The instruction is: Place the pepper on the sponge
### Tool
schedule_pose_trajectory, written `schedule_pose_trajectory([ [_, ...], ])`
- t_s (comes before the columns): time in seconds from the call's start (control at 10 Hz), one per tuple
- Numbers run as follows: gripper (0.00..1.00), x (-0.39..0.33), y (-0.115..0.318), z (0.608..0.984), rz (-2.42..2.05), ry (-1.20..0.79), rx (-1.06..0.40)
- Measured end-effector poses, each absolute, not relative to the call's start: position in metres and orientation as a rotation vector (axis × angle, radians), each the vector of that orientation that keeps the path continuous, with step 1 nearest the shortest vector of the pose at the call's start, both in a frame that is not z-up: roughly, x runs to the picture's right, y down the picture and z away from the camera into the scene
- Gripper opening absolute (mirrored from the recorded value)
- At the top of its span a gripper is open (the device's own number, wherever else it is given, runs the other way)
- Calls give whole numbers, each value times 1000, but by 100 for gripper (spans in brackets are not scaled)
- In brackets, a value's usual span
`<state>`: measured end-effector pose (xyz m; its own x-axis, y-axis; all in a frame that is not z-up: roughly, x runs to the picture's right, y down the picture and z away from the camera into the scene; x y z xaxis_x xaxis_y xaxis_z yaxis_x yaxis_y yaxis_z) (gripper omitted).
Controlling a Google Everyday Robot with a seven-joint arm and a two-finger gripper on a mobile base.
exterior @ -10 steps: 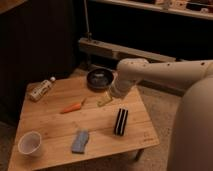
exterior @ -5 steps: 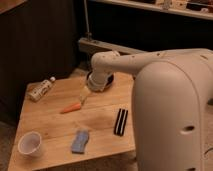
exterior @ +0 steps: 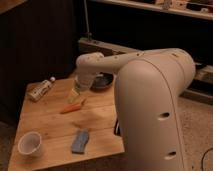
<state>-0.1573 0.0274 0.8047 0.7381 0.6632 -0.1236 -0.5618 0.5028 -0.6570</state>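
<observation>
The orange-red pepper [exterior: 72,106] lies on the wooden table [exterior: 45,122], a little left of its middle, with the stem end toward the right. The blue-grey sponge [exterior: 80,141] lies flat near the table's front edge, apart from the pepper and below it in the view. My gripper [exterior: 74,95] hangs at the end of the white arm [exterior: 100,62], well above and slightly behind the pepper. It does not touch the pepper.
A white cup [exterior: 30,145] stands at the front left corner. A bottle [exterior: 41,89] lies on its side at the back left. A dark bowl [exterior: 102,82] sits at the back, partly behind the arm. The bulky white arm covers the table's right side.
The arm has swung left across the table and the gripper has moved toward the pepper, staying high. The arm now hides the black ridged block on the right.
</observation>
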Motion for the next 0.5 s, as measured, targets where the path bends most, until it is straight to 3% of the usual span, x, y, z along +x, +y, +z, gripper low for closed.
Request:
schedule_pose_trajectory([
  [0.5,80,-158,13,810,600,-261,-658],
])
